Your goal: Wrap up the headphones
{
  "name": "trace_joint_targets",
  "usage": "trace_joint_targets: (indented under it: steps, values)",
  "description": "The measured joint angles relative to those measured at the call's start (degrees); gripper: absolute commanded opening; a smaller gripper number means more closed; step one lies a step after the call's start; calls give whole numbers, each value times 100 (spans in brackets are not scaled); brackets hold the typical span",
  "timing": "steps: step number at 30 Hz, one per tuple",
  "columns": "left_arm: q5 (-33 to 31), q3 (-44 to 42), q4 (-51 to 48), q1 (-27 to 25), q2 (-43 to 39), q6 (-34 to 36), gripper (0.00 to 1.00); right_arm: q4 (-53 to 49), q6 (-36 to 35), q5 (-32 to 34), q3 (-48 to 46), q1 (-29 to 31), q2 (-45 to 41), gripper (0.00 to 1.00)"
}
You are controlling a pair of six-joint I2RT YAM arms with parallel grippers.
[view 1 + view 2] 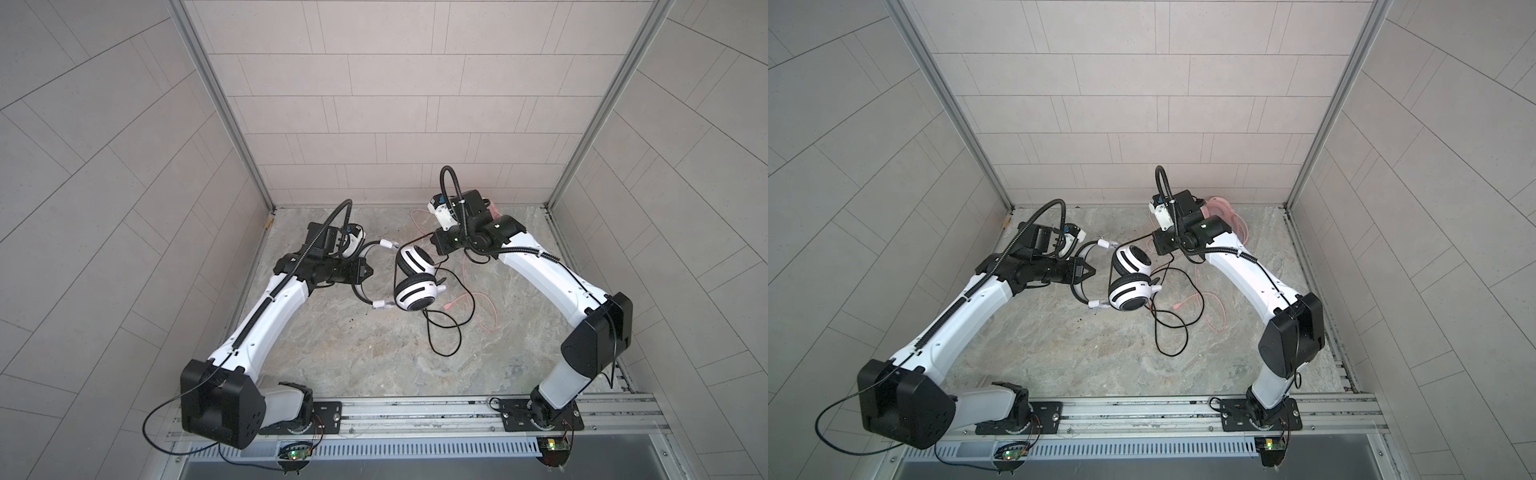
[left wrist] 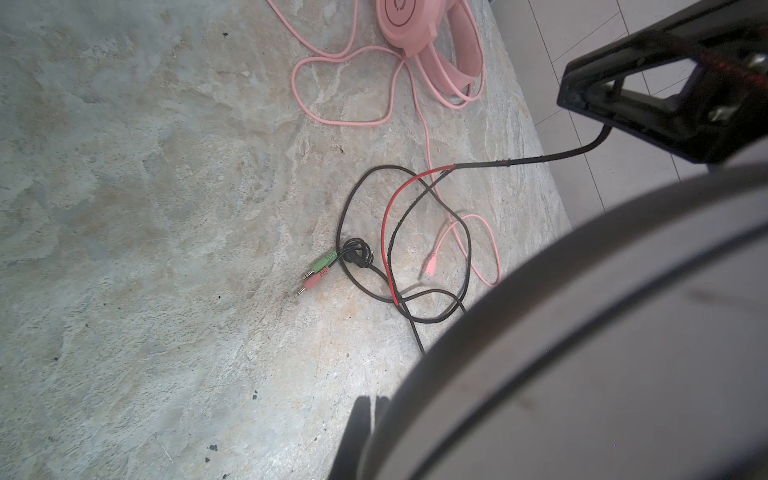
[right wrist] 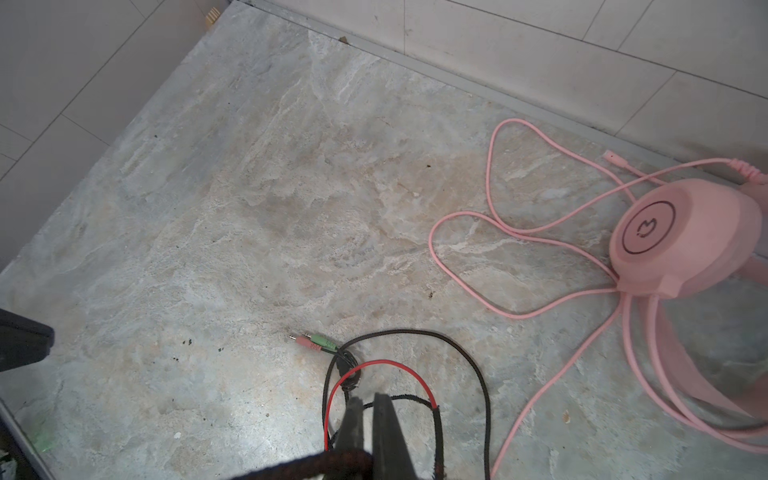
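- The white-and-black headphones (image 1: 411,282) are sitting near the middle of the stone tabletop (image 1: 332,353), with the two earcups stacked close together and the headband arching out toward nine o'clock.
- The left gripper (image 1: 365,272) is clamping that headband, its jaws clenched on the band; in the left wrist view the band (image 2: 582,332) is filling the near corner and blocking much of the table beyond.
- The right gripper (image 1: 434,245) is pinching the black cable (image 1: 453,320) at about one o'clock from the earcups, jaws clenched on it; in the right wrist view its closed fingers (image 3: 386,428) are covering part of the cord.
- The rest of the black cable is lying in loose loops toward five o'clock, and in the left wrist view a red strand (image 2: 388,232) is running alongside it.
- Its green and pink jack plugs (image 2: 313,276) are resting on the stone beside a small knot of cord.
- The pink headphones (image 1: 1219,210) are lying at the far edge, toward one o'clock, largely hidden behind the right arm in the top left view.
- The pink cable (image 1: 486,307) is trailing in open loops toward four o'clock, crossing under the black loops, with its pink plug (image 2: 430,270) lying inside one of them.
- Tiled walls (image 1: 395,104) are enclosing the table on three sides.
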Motion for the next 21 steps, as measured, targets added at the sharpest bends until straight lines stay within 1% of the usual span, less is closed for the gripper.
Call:
trace_joint_targets:
  steps: [7,13,16,17,19,21]
  values:
    - [140,-129,157,2,-111,-81,0,704,382,-793,-693,55,74,0]
    - [216,-190,310,4,-160,-175,0,1049,575,-1187,-789,391,452,1]
    - [201,-188,313,4,-160,-289,0,1366,697,-1414,-1021,474,514,8]
    - [181,-173,273,4,-157,-345,0,1475,756,-1484,-1119,492,514,11]
    - [173,-111,203,4,-146,-470,0,1725,861,-1532,-1322,511,514,17]
    - [216,50,125,2,-136,-601,0,1947,964,-1539,-1556,511,514,21]
